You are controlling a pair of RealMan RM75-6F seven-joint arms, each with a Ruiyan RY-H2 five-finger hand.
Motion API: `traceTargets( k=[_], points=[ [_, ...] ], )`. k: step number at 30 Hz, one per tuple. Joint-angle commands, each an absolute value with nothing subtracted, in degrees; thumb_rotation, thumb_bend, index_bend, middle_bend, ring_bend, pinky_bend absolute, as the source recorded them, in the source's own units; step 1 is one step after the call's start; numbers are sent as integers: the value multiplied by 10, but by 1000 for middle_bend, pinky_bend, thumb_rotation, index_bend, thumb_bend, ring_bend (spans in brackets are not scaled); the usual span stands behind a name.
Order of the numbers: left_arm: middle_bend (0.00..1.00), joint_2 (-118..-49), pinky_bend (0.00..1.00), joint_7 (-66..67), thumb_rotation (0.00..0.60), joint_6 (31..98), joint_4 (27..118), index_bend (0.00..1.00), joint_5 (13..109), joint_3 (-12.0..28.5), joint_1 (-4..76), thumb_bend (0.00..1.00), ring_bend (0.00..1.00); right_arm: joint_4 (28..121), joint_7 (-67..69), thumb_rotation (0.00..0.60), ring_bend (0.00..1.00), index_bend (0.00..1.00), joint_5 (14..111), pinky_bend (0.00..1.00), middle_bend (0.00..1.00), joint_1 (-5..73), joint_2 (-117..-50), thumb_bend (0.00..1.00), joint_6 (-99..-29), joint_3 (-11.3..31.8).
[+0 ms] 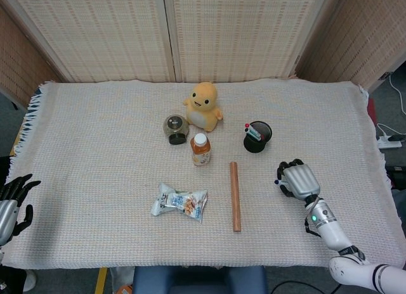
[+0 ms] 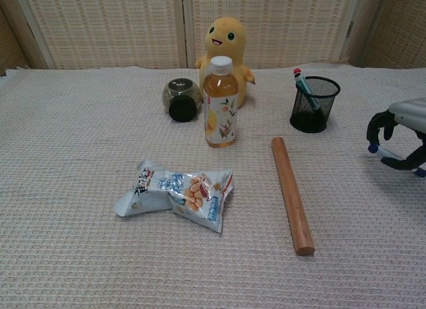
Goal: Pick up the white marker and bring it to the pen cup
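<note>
My right hand (image 1: 298, 180) (image 2: 402, 139) holds the white marker (image 2: 387, 153) with its blue cap pointing left, lifted off the cloth at the right side of the table. In the head view only the marker's dark tip (image 1: 277, 181) peeks out from under the fingers. The black mesh pen cup (image 1: 257, 136) (image 2: 314, 104) stands up and left of that hand, with other markers in it. My left hand (image 1: 14, 199) rests open off the table's left front corner, holding nothing.
A wooden stick (image 1: 235, 196) lies left of my right hand. A tea bottle (image 1: 200, 148), a yellow plush toy (image 1: 203, 106), a dark jar (image 1: 176, 128) on its side and a snack packet (image 1: 180, 203) fill the table's middle.
</note>
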State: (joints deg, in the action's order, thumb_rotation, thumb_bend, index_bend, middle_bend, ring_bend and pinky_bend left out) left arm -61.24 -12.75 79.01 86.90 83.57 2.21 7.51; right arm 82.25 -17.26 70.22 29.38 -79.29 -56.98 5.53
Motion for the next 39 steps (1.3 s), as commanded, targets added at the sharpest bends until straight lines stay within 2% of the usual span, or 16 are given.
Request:
traceTargets(
  k=[1, 11, 22, 29, 39],
  points=[
    [40, -612, 74, -128, 600, 791, 870, 182, 837, 22, 75, 635, 0, 859, -131, 600, 352, 633, 734, 254, 307, 296, -767, 307, -601, 79],
    [40, -611, 74, -130, 600, 793, 870, 182, 838, 22, 74, 634, 0, 872, 7, 600, 372, 640, 783, 284, 311, 324, -758, 327, -632, 136],
    [40, -611, 74, -130, 600, 793, 868, 183, 836, 22, 74, 635, 0, 841, 29, 600, 378, 647, 727, 291, 311, 377, -739, 331, -602, 207],
    [40, -612, 74, -127, 600, 788, 868, 183, 835, 22, 75, 635, 0, 789, 14, 600, 384, 659, 683, 300, 312, 406, -746, 331, -548, 207],
    [41, -615, 74, -129, 600, 781, 863, 182, 828, 23, 77, 636, 0, 673, 32, 600, 389, 661, 675, 308, 312, 451, -811, 332, -491, 188]
  ],
)
